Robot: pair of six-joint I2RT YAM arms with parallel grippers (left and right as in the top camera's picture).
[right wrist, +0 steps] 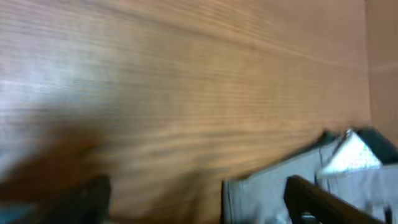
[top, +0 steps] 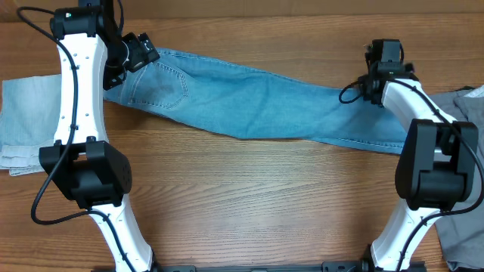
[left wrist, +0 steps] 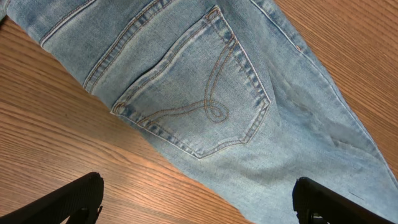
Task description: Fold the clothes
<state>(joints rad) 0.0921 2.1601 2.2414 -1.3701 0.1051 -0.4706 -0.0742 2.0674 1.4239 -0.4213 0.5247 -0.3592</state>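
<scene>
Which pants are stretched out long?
The blue jeans in the middle. The pale denim on the left lies folded, and the grey trousers only peek in on the right.

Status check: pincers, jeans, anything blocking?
Left pincer open over the jeans, at the back pocket. Right pincer open near the leg end; view blurred. Jeans stretched out, folded in half lengthwise. Grey trousers and paler denim off to the sides.

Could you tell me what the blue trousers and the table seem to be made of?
The jeans look like faded, matte light-blue denim: woven texture and tan pocket stitching show. The table looks like smooth wood or wood-grain laminate, with straight brown grain; I cannot tell which.
</scene>
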